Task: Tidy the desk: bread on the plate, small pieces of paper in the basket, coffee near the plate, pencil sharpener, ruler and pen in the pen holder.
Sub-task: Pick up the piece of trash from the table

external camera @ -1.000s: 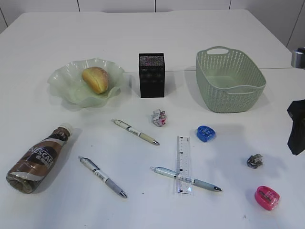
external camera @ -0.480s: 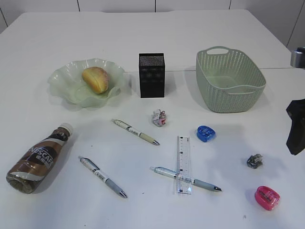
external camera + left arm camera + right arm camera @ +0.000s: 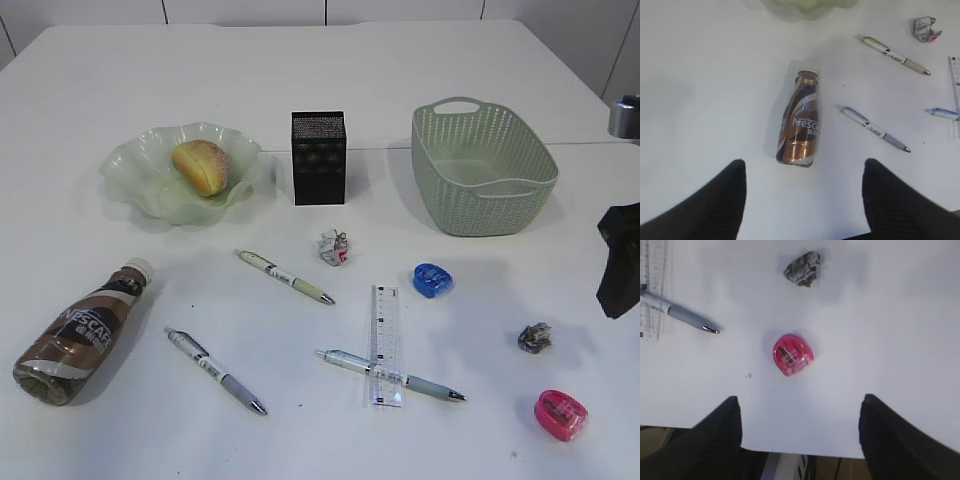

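White panelled wall (image 3: pixel 400 10) (dark seams), brownish floor (image 3: pixel 652 440)

My work spot looks like a lab test bench: bare white desk (image 3: pixel 400 70), plain white panelled wall behind, props laid out staged.

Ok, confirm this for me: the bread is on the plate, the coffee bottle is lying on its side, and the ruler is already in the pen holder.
Not quite. The ruler is not in the pen holder; the exterior view shows it lying on the desk, across a pen. The rest holds: the bread sits on the plate, and the coffee bottle lies on its side.
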Action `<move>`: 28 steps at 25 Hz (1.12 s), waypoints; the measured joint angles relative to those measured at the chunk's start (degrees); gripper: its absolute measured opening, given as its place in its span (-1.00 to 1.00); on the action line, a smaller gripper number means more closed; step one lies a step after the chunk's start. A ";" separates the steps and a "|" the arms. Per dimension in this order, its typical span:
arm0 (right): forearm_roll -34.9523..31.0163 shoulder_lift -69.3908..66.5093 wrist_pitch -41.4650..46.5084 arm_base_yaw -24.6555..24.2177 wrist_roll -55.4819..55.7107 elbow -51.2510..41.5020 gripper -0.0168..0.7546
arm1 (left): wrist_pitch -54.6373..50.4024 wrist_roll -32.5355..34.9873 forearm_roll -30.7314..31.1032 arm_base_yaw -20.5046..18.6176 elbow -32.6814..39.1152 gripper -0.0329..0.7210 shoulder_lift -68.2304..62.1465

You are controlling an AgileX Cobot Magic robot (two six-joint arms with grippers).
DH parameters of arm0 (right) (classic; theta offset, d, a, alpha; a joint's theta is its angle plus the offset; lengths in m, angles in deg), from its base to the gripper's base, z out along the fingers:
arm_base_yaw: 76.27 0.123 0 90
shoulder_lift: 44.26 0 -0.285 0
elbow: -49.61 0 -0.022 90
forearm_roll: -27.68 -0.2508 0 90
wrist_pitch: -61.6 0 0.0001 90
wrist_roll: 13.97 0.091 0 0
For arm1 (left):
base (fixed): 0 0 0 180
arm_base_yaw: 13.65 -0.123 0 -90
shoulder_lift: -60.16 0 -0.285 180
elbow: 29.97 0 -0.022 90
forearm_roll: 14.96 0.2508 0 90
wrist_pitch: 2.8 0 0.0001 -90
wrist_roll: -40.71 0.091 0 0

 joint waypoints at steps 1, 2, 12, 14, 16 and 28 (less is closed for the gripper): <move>0.00 -0.13 -0.45 0.00 0.00 0.00 0.51 | 0.00 0.00 -0.12 0.00 0.00 0.44 0.00; 0.00 -0.13 -0.45 0.00 0.00 0.00 0.51 | 0.00 0.00 -0.23 0.00 0.00 0.44 0.00; -0.02 -9.34 -6.32 0.00 0.53 0.00 0.51 | 0.00 0.00 -1.01 0.00 0.00 0.44 0.00; -0.02 -11.43 -7.37 0.00 0.62 0.00 0.51 | 0.00 0.00 -1.01 0.00 0.00 0.44 0.00; -0.02 -13.13 -8.44 0.00 0.62 0.00 0.51 | 0.00 0.00 -1.01 0.00 0.00 0.44 0.00; -0.44 -22.52 -8.35 0.00 0.73 11.77 0.51 | 0.00 0.00 -1.01 0.00 0.00 0.44 0.00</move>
